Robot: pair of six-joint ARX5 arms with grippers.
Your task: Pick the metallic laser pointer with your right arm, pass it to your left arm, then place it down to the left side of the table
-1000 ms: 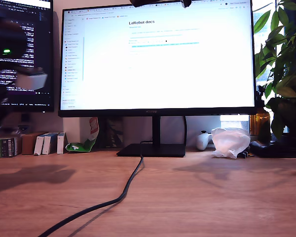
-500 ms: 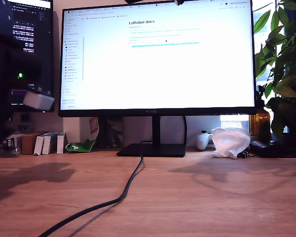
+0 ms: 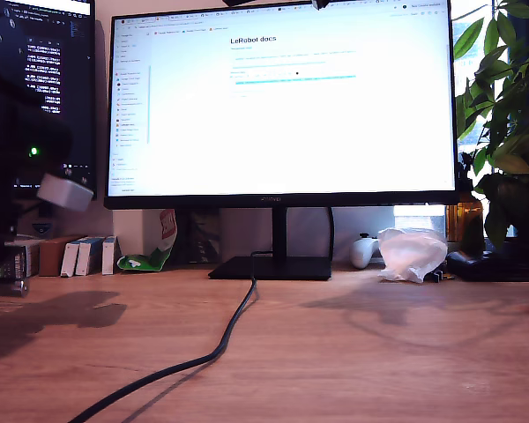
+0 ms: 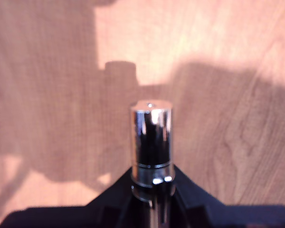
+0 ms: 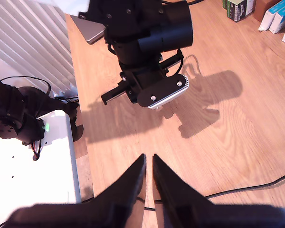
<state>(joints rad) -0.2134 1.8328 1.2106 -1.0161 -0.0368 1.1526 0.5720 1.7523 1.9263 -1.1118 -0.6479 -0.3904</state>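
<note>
The metallic laser pointer fills the first wrist view, a shiny silver cylinder sticking out of my first gripper, which is shut on its lower end, above the wood-grain table. The first arm is the dark mass at the exterior view's left, with a green LED and a white-grey part; the pointer itself is hidden there. My second gripper hangs higher up with its pointed black fingers together and nothing between them. It looks down on the first arm and its shadow on the table.
A black cable snakes across the table from the monitor stand. Small boxes line the back at the exterior view's left; a plastic bag and a plant stand at its right. A white radiator lies beyond the table edge.
The first arm at the exterior view's left has come down: its green LED and white-grey part sit clearly lower than a second ago. Nothing on the table has moved.
</note>
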